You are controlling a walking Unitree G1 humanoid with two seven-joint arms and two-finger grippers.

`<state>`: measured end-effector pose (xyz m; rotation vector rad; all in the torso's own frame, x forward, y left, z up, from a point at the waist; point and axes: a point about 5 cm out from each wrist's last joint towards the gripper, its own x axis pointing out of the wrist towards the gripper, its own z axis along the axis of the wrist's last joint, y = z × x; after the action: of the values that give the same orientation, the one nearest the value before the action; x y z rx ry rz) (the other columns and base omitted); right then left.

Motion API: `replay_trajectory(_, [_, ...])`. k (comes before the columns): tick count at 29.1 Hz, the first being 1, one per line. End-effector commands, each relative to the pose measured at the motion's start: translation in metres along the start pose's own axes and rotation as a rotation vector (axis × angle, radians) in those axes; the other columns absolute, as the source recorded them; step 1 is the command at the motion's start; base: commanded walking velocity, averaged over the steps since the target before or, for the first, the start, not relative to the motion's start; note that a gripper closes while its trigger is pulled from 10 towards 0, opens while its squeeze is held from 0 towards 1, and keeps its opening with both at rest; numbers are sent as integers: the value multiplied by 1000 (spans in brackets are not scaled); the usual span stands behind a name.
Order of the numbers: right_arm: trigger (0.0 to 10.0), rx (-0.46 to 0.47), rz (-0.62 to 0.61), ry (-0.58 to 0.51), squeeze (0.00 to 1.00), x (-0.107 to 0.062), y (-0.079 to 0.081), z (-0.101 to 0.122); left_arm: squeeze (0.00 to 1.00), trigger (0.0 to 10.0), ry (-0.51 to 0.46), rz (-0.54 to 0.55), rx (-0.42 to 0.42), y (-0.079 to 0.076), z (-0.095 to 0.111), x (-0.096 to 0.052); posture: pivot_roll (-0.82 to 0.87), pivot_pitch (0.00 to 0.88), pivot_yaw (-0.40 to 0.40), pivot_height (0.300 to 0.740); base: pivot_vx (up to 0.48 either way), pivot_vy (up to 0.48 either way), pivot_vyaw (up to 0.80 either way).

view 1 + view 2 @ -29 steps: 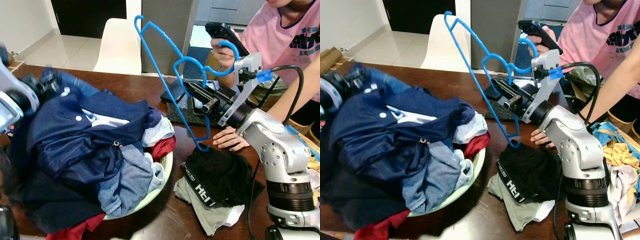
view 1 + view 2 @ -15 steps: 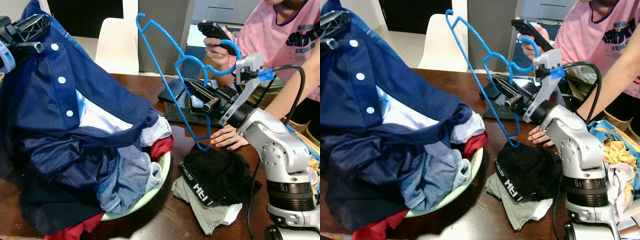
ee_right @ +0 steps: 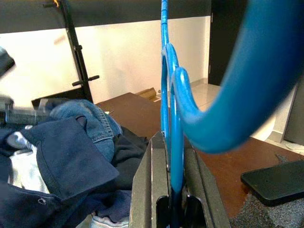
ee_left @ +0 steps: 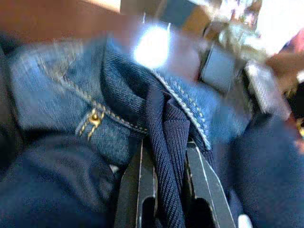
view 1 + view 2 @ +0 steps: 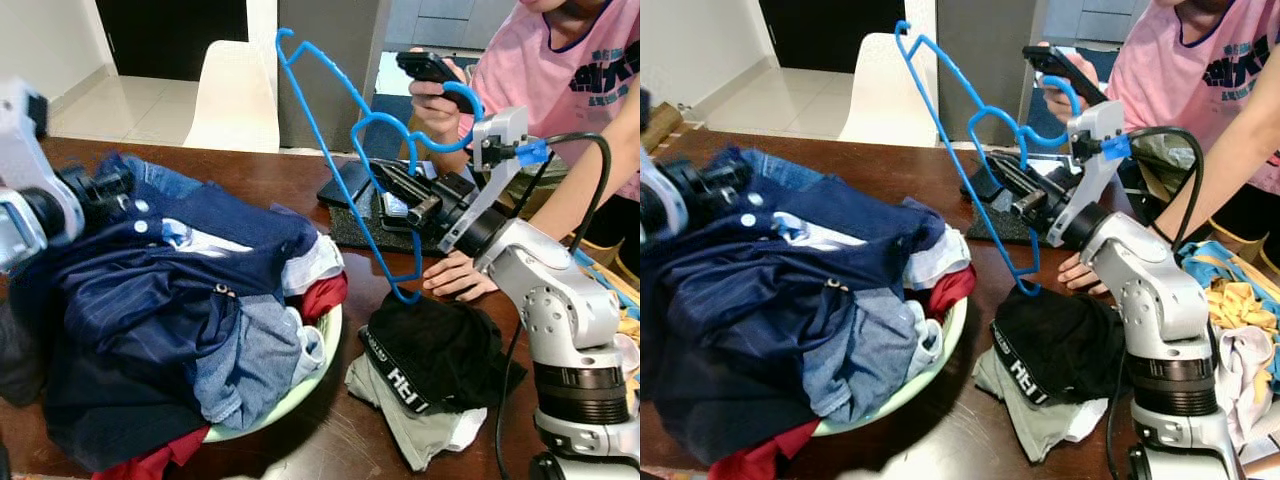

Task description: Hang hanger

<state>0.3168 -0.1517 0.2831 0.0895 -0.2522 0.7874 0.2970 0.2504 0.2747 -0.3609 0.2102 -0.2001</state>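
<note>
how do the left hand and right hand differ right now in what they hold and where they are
The left hand is shut on dark navy fabric, low at the clothes pile in the basin; the right hand is shut on the blue hanger, raised above the table. The fabric is soft and bunched between the fingers; the hanger is rigid and stands nearly upright. Both hands are closed on something.

Black garment waistband [image 5: 398,375]: white block letters are seen, possibly "HEM"; partly folded.
Pink shirt [image 5: 560,70]: dark lettering is printed, cut off and unreadable.
</note>
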Motion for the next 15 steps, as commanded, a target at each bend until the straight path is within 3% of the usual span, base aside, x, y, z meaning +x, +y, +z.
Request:
replay_trajectory(1, [10000, -6, 16, 0, 0, 0, 2, 0, 0, 10000, 83, -1, -7, -2, -21, 5, 129, 74, -15, 740, 0, 0, 0])
replay_trajectory(3, [10000, -5, 19, -1, 0, 1, 3, 0, 0, 10000, 94, 11, -5, -2, -25, 6, 129, 72, -14, 740, 0, 0, 0])
replay_trajectory(4, [10000, -5, 21, -3, 0, 1, 3, 0, 1000, 10000, 92, 8, 5, -4, -25, 7, 129, 72, -14, 740, 0, 0, 0])
replay_trajectory(8, [10000, -4, 20, -3, 0, 1, 3, 0, 1000, 10000, 74, 10, 14, -7, -22, 8, 129, 72, -14, 740, 0, 0, 0])
replay_trajectory(9, [10000, -4, 18, -4, 0, 1, 3, 0, 278, 10000, 42, 44, 95, -8, -14, 8, 125, 78, -16, 740, 0, 0, 0])
replay_trajectory(11, [10000, -4, 18, -4, 0, 1, 3, 0, 278, 10000, 42, 44, 95, -8, -14, 8, 125, 78, -16, 740, 0, 0, 0])
replay_trajectory(12, [10000, -4, 15, -1, 0, 0, 2, 0, 0, 10000, 31, 74, 204, -11, -11, 7, 124, 80, -18, 740, 0, 0, 0])
replay_trajectory(13, [10000, -4, 14, 1, 0, -1, 2, -1, 0, 10000, 37, 96, 293, -16, -12, 7, 122, 84, -18, 740, 0, 0, 0])
replay_trajectory(14, [10000, -4, 14, 1, 0, -1, 2, -1, 0, 10000, 37, 96, 293, -16, -12, 7, 122, 84, -18, 740, 0, 0, 0])
replay_trajectory(15, [10000, -4, 12, 3, 0, -1, 2, -1, 0, 10000, 47, 110, 358, -20, -16, 7, 122, 84, -18, 740, 0, 0, 0])
